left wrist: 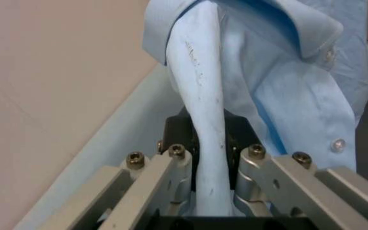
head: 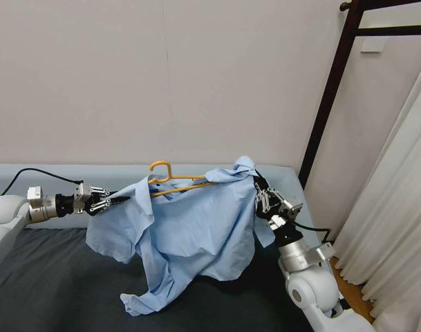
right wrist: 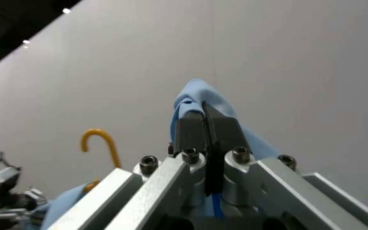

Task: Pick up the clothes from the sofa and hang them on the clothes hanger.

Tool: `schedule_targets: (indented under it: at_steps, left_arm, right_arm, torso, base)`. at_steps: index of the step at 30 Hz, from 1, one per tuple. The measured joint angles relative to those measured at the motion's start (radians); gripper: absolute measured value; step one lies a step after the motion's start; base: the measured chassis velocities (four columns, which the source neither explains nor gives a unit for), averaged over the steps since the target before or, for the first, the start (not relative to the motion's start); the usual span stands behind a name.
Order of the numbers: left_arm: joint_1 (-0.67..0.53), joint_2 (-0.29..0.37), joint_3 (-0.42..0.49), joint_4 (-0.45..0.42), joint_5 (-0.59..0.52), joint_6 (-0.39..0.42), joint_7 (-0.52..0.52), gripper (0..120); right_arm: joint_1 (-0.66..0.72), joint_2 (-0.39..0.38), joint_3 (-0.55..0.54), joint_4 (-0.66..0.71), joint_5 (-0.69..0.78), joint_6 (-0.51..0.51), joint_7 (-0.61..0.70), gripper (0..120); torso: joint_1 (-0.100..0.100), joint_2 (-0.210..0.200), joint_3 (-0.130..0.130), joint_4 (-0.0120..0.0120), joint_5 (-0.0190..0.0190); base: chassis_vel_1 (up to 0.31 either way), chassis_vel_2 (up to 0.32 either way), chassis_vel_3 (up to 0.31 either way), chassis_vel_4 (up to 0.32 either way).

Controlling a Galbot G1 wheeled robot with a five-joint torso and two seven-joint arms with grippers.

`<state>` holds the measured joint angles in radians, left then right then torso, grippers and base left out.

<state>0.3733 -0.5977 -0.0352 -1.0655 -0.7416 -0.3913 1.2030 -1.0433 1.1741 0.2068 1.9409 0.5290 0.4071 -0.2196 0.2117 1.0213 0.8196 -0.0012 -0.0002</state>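
Note:
A light blue shirt [head: 189, 235] hangs spread between both arms above the dark sofa seat [head: 44, 277], draped over a yellow hanger [head: 170, 181] whose hook sticks up at the collar. My left gripper [head: 120, 201] is shut on the shirt's left shoulder; in the left wrist view a band of the blue shirt [left wrist: 206, 124] is pinched between the black pads. My right gripper [head: 258, 188] is shut on the shirt's right shoulder, and the right wrist view has a blue fold [right wrist: 197, 98] squeezed between its fingers [right wrist: 187, 132], with the hanger hook [right wrist: 101, 143] beyond.
A dark wooden clothes rack [head: 331, 90] stands at the right against the wall, with a crossbar [head: 397, 30] near the top. White curtains [head: 397, 228] hang at the far right. The sofa's pale blue back [head: 30, 176] runs along the wall.

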Motion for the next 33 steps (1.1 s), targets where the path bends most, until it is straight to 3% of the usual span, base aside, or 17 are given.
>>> schedule_targets:
  at_steps: [7, 14, 21, 23, 25, 27, 29, 30, 33]
  left_arm:
    - [0.047, -0.006, -0.015, -0.049, 0.005, -0.032, -0.089, 7]
    - [0.088, -0.009, -0.036, -0.1, -0.002, -0.055, -0.166, 7]
    - [0.102, 0.021, -0.046, -0.183, -0.042, -0.062, -0.22, 7]
    - [0.101, 0.037, -0.047, -0.219, -0.05, -0.064, -0.247, 7]
    - [0.102, 0.044, -0.049, -0.233, -0.052, -0.064, -0.255, 7]
    - [0.119, 0.066, -0.06, -0.272, -0.056, -0.063, -0.267, 7]
    - [0.144, 0.079, -0.075, -0.299, -0.055, -0.062, -0.267, 7]
    - [0.144, 0.079, -0.075, -0.299, -0.055, -0.062, -0.267, 7]
    - [0.199, 0.084, -0.117, -0.321, -0.032, -0.062, -0.259, 7]
  right_arm:
    - [-0.048, -0.011, -0.057, -0.016, 0.001, 0.073, -0.159, 0]
    - [-0.071, -0.019, -0.082, -0.077, -0.15, 0.065, -0.153, 0]
    - [-0.079, -0.07, -0.105, -0.221, -0.569, -0.016, 0.033, 25]
    - [-0.079, -0.09, -0.081, -0.263, -0.722, 0.034, 0.044, 33]
    - [-0.078, -0.101, -0.073, -0.265, -0.721, 0.063, 0.018, 36]
    - [-0.08, -0.124, -0.069, -0.221, -0.521, 0.085, -0.096, 45]
    - [-0.078, -0.136, -0.076, -0.124, -0.283, 0.027, -0.118, 53]
    - [-0.078, -0.136, -0.076, -0.124, -0.283, 0.027, -0.118, 53]
    - [-0.032, -0.135, -0.115, 0.03, -0.016, -0.139, 0.095, 68]
  torso:
    - [0.0, 0.0, 0.0, 0.0001, -0.0001]
    - [0.0, 0.0, 0.0, 0.0001, -0.0001]
    - [0.0, 0.0, 0.0, 0.0001, 0.0002]
    - [0.0, 0.0, 0.0, -0.0001, 0.0002]
    - [0.0, 0.0, 0.0, -0.0003, 0.0003]
    - [0.0, 0.0, 0.0, -0.0004, 0.0006]
    - [0.0, 0.0, 0.0, -0.0001, 0.0001]
    - [0.0, 0.0, 0.0, -0.0001, 0.0001]
    - [0.0, 0.0, 0.0, 0.0002, 0.0]
  base:
    - [0.0, 0.0, 0.0, 0.0]
    - [0.0, 0.0, 0.0, 0.0]
    - [0.0, 0.0, 0.0, 0.0]
    - [0.0, 0.0, 0.0, 0.0]
    - [0.0, 0.0, 0.0, 0.0]
    - [0.0, 0.0, 0.0, 0.0]
    - [0.0, 0.0, 0.0, 0.0]
    - [0.0, 0.0, 0.0, 0.0]
    - [0.0, 0.0, 0.0, 0.0]
